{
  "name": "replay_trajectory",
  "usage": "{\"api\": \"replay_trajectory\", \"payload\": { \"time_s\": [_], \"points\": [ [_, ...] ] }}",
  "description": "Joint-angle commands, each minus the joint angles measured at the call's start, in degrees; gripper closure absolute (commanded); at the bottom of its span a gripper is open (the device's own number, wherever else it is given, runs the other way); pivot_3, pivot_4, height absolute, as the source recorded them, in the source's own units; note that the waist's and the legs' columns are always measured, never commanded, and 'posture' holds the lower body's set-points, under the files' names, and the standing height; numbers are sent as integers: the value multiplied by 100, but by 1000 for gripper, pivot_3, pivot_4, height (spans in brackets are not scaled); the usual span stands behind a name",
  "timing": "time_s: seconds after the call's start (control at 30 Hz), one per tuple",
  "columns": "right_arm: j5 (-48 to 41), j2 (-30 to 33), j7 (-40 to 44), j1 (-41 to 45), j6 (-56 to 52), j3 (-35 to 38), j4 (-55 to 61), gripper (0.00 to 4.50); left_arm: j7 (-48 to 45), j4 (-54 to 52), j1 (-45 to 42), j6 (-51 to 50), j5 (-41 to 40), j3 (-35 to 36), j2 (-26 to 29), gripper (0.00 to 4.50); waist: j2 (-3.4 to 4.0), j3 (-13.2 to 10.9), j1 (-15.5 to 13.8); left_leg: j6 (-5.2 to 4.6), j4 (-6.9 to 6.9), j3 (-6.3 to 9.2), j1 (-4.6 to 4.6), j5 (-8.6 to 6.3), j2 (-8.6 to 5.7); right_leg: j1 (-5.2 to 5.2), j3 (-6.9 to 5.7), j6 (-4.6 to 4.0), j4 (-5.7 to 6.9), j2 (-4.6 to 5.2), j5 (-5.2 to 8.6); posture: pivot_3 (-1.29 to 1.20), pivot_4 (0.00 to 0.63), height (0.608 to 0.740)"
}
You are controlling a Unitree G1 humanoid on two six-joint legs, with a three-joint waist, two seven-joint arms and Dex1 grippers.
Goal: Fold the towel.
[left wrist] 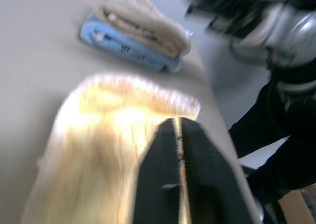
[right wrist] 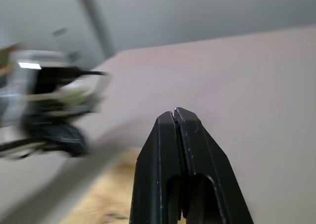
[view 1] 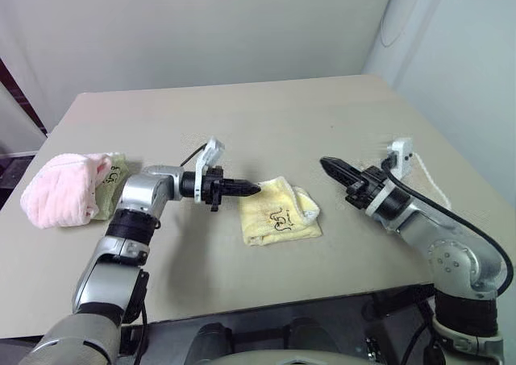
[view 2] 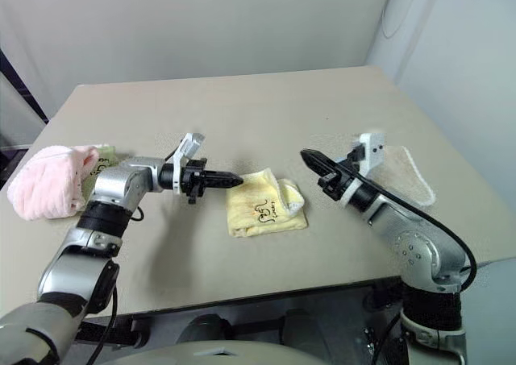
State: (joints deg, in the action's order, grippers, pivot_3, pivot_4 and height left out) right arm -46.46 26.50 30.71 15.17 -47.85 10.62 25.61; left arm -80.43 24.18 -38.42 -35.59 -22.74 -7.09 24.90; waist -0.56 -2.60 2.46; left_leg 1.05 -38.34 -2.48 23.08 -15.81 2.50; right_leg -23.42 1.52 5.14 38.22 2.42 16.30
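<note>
Folded yellow towel on the table, both claws shut and holding nothing.

I see the towel lying folded in a small lumpy square on the tan table, near the front edge and about in the middle, with a dark squiggle mark on its top. My left gripper points sideways at the towel with its two black fingers pressed together, and its tip sits right at the towel's edge; I cannot tell if it touches. My right gripper is up in the air on the other side, near the towel but apart from it, fingers shut tight too. A pink fluffy cloth lies far off on the left side of the table. A beige towel sits on a blue cloth past the right arm.
</note>
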Motion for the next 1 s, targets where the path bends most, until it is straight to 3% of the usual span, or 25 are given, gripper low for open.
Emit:
{"api": "replay_trajectory", "payload": {
  "time_s": [0.03, 0.13, 0.33, 0.57, 0.7, 0.93, 1.0],
  "points": [
    [-109, 160, 338, 480, -164, -517, 185, 4500, 86, -482, 53, 179, -134, 173, 57, 4461, 0, 0, -7, 0, -1, 0, -2, 0, 0, 2, 0, -1, 0, 0, 0, 0, 0, 701],
    [-75, 148, 529, 766, -192, -803, -3, 4500, 223, -475, 108, 591, -29, 148, -21, 4461, -1, 0, -40, 0, -15, 1, 0, 0, 0, 8, -3, -2, 0, 2, -1, 0, 0, 701],
    [900, 124, 815, 943, 53, -1773, -1322, 4500, 445, 146, 163, 1564, 68, 139, -606, 4461, -2, 1, -63, -1, -73, -1, 23, -1, -4, 16, -6, 9, -1, 11, -9, 0, 0, 701],
    [1565, -100, 846, 490, 764, -1674, -2867, 4500, 428, 1570, 255, 2738, 682, -187, -1089, 4461, -4, 3, -130, -1, -90, -6, 24, -1, -10, 23, -2, 17, -6, 15, -24, 0, 0, 701],
    [1883, -209, 876, 182, 1054, -1793, -3183, 4500, 622, 2486, 184, 3633, 1118, -281, -1359, 4461, -6, 7, -148, -1, -86, -3, 23, -1, -7, 19, -3, 20, -4, 9, -25, 0, 0, 701],
    [1874, -312, 928, 90, 1103, -1546, -2963, 4500, 479, 2773, -61, 3617, 936, 33, -1532, 4461, -14, 26, -160, -1, -93, -4, 3, -1, -7, 44, -3, 1, -5, 14, -24, 0, 0, 701],
    [1767, -325, 983, 98, 1116, -1440, -2769, 4500, 150, 2516, -84, 3055, 742, 92, -1434, 4461, -14, 26, -157, -1, -94, -3, 5, -1, -7, 43, -3, 1, -5, 14, -24, 0, 0, 701]
  ]
}}
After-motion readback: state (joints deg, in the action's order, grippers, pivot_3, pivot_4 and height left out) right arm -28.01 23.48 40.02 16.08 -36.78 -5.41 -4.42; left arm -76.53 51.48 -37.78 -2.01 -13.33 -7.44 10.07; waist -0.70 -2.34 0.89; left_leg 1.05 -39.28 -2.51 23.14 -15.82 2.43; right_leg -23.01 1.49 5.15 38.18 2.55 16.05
